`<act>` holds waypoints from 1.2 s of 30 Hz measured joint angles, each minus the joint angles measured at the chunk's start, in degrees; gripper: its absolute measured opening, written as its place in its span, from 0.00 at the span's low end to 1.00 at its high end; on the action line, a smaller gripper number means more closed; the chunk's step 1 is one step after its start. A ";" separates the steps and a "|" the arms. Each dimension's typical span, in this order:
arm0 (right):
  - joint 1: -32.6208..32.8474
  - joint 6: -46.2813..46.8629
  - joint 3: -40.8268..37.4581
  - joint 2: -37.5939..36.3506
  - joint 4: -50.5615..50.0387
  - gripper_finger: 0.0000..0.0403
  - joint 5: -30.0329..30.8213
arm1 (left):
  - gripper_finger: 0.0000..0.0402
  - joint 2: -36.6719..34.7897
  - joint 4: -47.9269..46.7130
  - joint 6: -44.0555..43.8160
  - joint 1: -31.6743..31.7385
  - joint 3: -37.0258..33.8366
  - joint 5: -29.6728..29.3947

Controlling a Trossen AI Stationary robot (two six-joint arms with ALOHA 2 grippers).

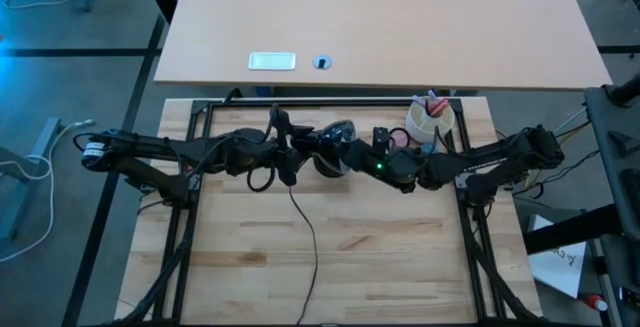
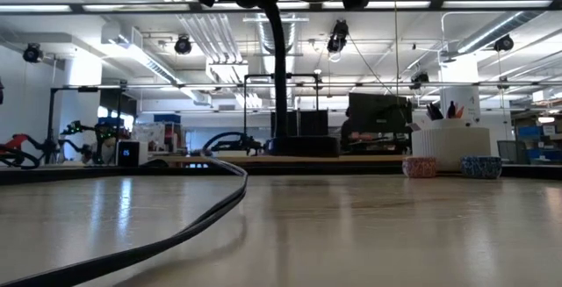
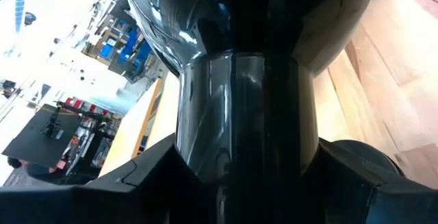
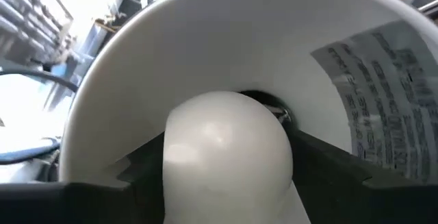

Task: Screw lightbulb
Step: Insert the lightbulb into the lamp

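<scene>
Wooden slats of the table (image 1: 340, 247) fill the lower half of the high view, where both arms meet at upper centre over a black desk lamp (image 1: 335, 142). Close up, the left gripper (image 3: 239, 203) clamps the lamp's glossy neck, steadying it. Opposite it, the right gripper (image 4: 229, 183) has its dark fingers (image 4: 144, 162) against both sides of the lightbulb (image 4: 226, 148), which sits inside the white shade (image 4: 226, 39) at the socket — apparently partly seated. Judging by this, the bulb is in place; how much turning remains cannot be told — the threads are hidden.
</scene>
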 joint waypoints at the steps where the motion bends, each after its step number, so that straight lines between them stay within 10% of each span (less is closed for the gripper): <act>1: 0.14 -0.91 0.00 0.00 -0.09 0.64 0.02 | 0.63 0.00 -0.32 -0.08 0.00 0.00 0.00; 36: 2.43 -37.62 -0.07 -8.13 -9.31 0.84 -1.85 | 0.63 -0.59 -2.23 -8.19 -0.55 -0.04 7.69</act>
